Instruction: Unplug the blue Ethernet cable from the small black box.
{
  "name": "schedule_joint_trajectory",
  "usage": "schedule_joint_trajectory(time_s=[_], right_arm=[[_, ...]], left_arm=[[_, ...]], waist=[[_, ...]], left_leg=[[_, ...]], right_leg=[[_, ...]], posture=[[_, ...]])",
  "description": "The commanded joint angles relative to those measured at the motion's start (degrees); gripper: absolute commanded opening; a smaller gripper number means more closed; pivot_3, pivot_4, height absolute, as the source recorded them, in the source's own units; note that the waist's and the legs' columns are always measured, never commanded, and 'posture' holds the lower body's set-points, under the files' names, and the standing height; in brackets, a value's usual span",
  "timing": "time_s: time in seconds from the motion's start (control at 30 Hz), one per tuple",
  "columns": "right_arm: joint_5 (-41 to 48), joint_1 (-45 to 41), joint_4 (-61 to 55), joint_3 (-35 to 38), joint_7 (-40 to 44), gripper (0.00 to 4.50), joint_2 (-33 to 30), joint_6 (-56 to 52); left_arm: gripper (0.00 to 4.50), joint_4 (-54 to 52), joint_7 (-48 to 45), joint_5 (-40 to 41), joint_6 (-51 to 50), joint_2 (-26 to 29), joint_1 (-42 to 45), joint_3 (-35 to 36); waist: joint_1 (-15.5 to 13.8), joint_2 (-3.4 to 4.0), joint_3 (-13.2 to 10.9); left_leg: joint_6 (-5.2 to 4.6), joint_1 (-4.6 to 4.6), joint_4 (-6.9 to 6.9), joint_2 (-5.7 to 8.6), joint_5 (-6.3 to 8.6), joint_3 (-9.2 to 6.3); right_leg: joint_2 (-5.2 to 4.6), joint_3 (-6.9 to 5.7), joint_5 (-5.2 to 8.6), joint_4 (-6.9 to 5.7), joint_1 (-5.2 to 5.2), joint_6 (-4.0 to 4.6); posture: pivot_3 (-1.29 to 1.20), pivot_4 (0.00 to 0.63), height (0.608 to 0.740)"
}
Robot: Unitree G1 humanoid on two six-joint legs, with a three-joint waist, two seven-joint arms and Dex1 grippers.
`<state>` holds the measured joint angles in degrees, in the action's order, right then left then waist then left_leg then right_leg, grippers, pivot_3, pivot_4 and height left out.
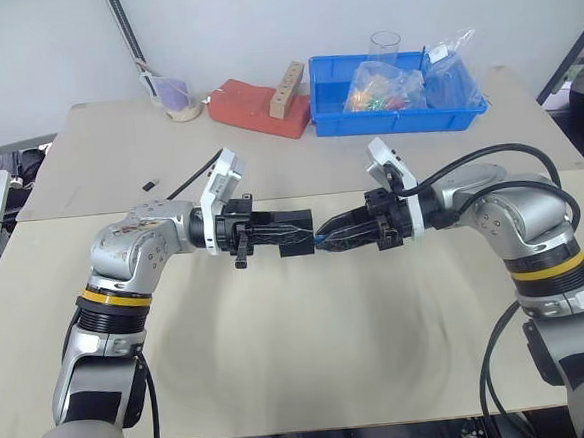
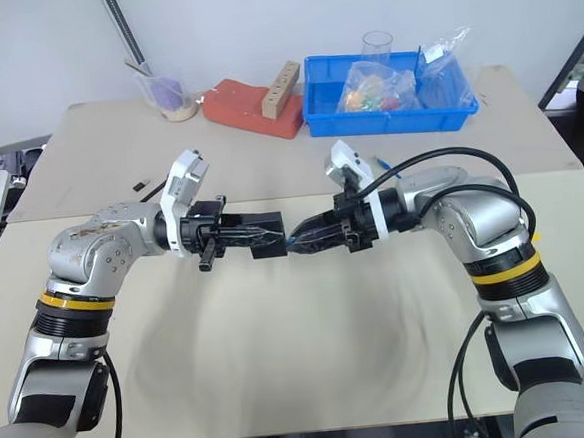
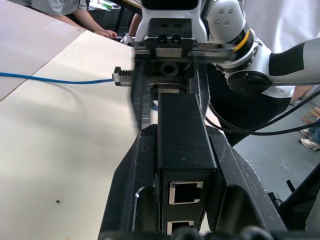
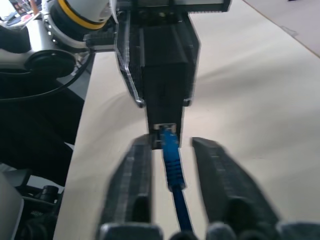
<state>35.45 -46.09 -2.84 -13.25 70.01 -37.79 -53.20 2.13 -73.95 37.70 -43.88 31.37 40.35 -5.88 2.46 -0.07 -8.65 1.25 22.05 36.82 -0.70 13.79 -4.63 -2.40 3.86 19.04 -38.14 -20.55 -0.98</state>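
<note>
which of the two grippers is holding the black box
The left gripper: its fingers clamp the small black box on both sides, while the right gripper only straddles the blue Ethernet cable.

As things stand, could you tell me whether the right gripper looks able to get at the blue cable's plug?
Probably yes: the right gripper already straddles the blue Ethernet cable at its plug, seated in the small black box, with nothing between.

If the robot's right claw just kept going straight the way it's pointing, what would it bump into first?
Most likely the small black box held in the left claw. It sits directly ahead of the right claw, with the blue Ethernet cable plugged into its near face.
</note>
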Motion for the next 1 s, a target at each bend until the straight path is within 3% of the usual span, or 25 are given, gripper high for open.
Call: schedule_joint_trajectory(time_s=[0.03, 0.33, 0.57, 0.77, 0.83, 1.0], right_arm=[[-0.36, -0.72, 0.07, 0.62, 1.03, 0.04, -0.09, 1.06], [-3.87, 0.33, 0.19, -0.63, 4.45, 0.04, -2.21, 5.29], [-9.58, 8.69, 3.58, 1.00, 7.50, 0.04, -11.10, 14.66], [-20.16, 20.45, 7.27, 3.32, -4.18, 0.04, -7.95, 34.09], [-20.84, 23.60, 6.97, 4.38, -5.06, 1.02, -7.57, 37.11], [-18.57, 26.44, 2.22, 7.91, -4.64, 2.73, -8.04, 37.13]], left_arm=[[0.61, -1.00, -1.20, 0.22, 1.11, 0.33, 1.05, 0.51], [0.61, -1.79, -1.21, 0.36, 0.80, 0.55, 0.94, 0.74], [0.61, -4.04, -0.96, -0.41, 1.54, 4.83, -2.98, 2.31], [0.61, -5.87, 5.65, -3.82, 7.63, 3.76, -9.50, 4.75], [0.61, -6.45, 8.43, -4.13, 8.78, 2.41, -11.19, 5.48], [0.61, -7.05, 14.61, -5.69, 12.10, -0.63, -13.59, 6.86]], waist=[[-0.01, 0.00, 0.00], [-0.02, 0.00, 0.00], [-0.37, -0.01, -0.01], [0.02, -0.02, -0.01], [-0.12, -0.02, -0.01], [-0.34, -0.03, -0.01]], left_leg=[[0.00, 0.00, 0.00, 0.00, 0.00, 0.00], [0.00, 0.00, 0.00, 0.00, 0.00, 0.00], [0.00, 0.02, 0.01, 0.04, 0.00, 0.02], [-0.01, -0.05, -0.02, -0.05, 0.00, 0.06], [0.00, -0.05, -0.02, -0.04, 0.01, 0.07], [0.00, -0.02, 0.02, -0.01, 0.00, 0.07]], right_leg=[[0.00, 0.00, 0.00, 0.00, 0.00, 0.00], [0.00, 0.00, 0.00, 0.00, 0.00, 0.00], [-0.05, 0.00, 0.00, 0.06, 0.02, -0.01], [0.01, 0.05, 0.00, 0.00, 0.01, 0.00], [0.00, 0.07, 0.00, -0.02, 0.00, -0.01], [-0.05, 0.07, 0.00, 0.01, 0.03, -0.01]], posture=[[0.00, 0.150, 0.740], [0.00, 0.150, 0.740], [0.00, 0.150, 0.740], [0.00, 0.150, 0.740], [0.00, 0.150, 0.740], [0.00, 0.150, 0.740]])
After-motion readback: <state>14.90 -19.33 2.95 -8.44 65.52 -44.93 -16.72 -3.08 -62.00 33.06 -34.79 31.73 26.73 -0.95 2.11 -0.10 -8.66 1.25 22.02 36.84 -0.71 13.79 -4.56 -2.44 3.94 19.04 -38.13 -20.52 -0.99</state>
